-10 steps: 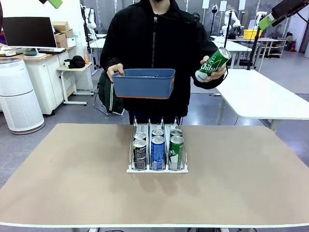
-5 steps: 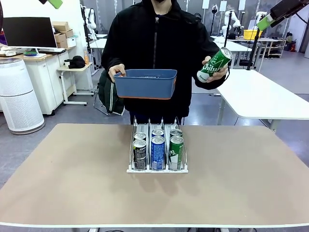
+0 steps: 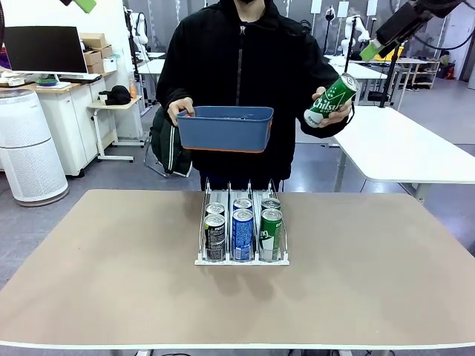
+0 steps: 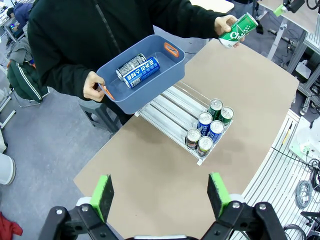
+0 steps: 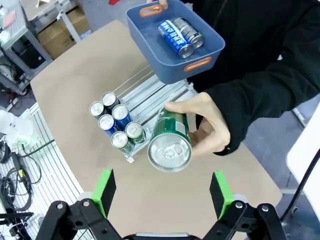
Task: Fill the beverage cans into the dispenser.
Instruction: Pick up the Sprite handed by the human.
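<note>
The white wire dispenser (image 3: 242, 260) stands mid-table with two beverage cans in each lane: black (image 3: 214, 236), blue (image 3: 243, 233) and green (image 3: 271, 233) in front. Beyond the table a person holds up a tilted green can (image 3: 331, 99) in one hand. My right gripper (image 5: 162, 192) hovers open above that can (image 5: 170, 141), its silver top facing me, not touching it. High over the table, my left gripper (image 4: 160, 195) is open and holds nothing. From there I see the dispenser (image 4: 170, 107) and its cans (image 4: 207, 132).
The person's other hand carries a blue bin (image 3: 225, 132) over the table's far edge. In the bin (image 4: 150, 92) lie a blue can (image 4: 143, 71) and a black can (image 4: 130, 65). The tabletop (image 3: 356, 297) around the dispenser is bare.
My right gripper has moved left in the front view, nearer the raised green can. The person has shifted the blue bin slightly right. The left arm has not moved.
</note>
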`<state>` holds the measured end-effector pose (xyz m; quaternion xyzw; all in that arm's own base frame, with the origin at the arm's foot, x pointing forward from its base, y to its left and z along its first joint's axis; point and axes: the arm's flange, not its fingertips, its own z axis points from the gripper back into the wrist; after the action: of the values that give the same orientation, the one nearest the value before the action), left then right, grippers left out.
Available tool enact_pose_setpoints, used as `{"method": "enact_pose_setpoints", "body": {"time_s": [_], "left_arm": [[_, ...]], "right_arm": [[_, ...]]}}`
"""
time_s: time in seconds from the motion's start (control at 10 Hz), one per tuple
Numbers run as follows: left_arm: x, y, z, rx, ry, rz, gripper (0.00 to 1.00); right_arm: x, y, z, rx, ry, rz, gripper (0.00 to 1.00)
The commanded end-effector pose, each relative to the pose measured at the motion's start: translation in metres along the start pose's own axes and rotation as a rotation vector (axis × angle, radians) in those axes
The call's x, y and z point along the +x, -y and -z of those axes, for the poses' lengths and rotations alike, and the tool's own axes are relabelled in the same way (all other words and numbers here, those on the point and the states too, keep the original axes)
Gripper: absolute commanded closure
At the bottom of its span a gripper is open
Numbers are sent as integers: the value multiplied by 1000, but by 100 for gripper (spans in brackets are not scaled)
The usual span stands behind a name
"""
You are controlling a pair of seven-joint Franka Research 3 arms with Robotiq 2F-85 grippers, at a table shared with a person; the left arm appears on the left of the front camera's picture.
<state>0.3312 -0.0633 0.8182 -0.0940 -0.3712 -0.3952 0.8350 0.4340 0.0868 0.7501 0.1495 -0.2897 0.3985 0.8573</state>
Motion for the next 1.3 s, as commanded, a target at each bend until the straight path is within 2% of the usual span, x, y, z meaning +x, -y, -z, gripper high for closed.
{"method": "enact_pose_setpoints", "body": {"time_s": [0.0,0.3,0.8,1.2], "left_arm": [[0,0,1,-1,-2,-5,0],[0,0,1,-1,-2,-5,0],[0,0,1,-1,-2,-5,0],[0,0,1,-1,-2,-5,0]], "right_arm": [[8,5,-1,40,-14,-33,0],[7,3,22,44,-49,-55,0],[1,5,41,86,-35,-27,0],[-2,6,50,109,-8,-69,0]]}}
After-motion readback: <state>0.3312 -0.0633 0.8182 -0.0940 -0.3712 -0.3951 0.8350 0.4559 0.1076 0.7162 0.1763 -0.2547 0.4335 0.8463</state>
